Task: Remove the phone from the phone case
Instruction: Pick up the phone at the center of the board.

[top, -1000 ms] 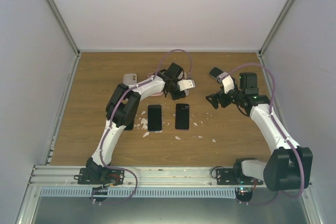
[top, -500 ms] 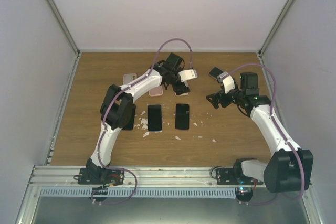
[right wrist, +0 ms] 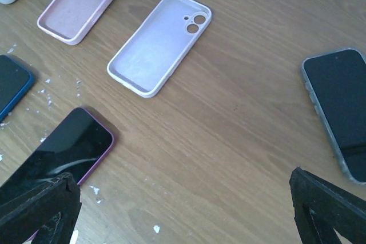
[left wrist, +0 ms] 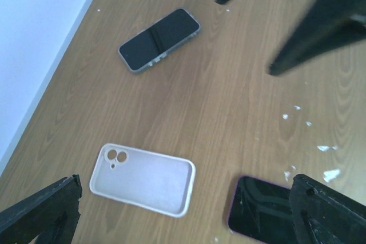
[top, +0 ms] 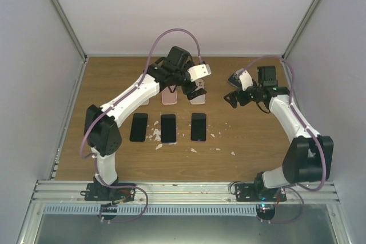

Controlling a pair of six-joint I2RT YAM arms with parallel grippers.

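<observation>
The phone in its grey case (left wrist: 160, 39) lies screen up near the back wall; it shows too at the right edge of the right wrist view as the cased phone (right wrist: 340, 107) and beside the right arm as the cased phone (top: 233, 78). My left gripper (top: 197, 90) hovers open above an empty white case (left wrist: 143, 179), apart from it. My right gripper (top: 233, 99) is open over bare wood, just short of the cased phone. In their own views the left gripper (left wrist: 183, 221) and right gripper (right wrist: 183, 210) hold nothing.
Three bare phones lie in a row mid-table: one (top: 138, 127), a blue one (top: 168, 128) and a purple one (top: 198, 126). An empty pink case (right wrist: 84, 5) and the white case (right wrist: 159, 44) lie behind them. White crumbs (top: 155, 136) dot the wood.
My left gripper has opened, let go of the white case and lifted back toward the wall. The right gripper has shifted slightly toward the back.
</observation>
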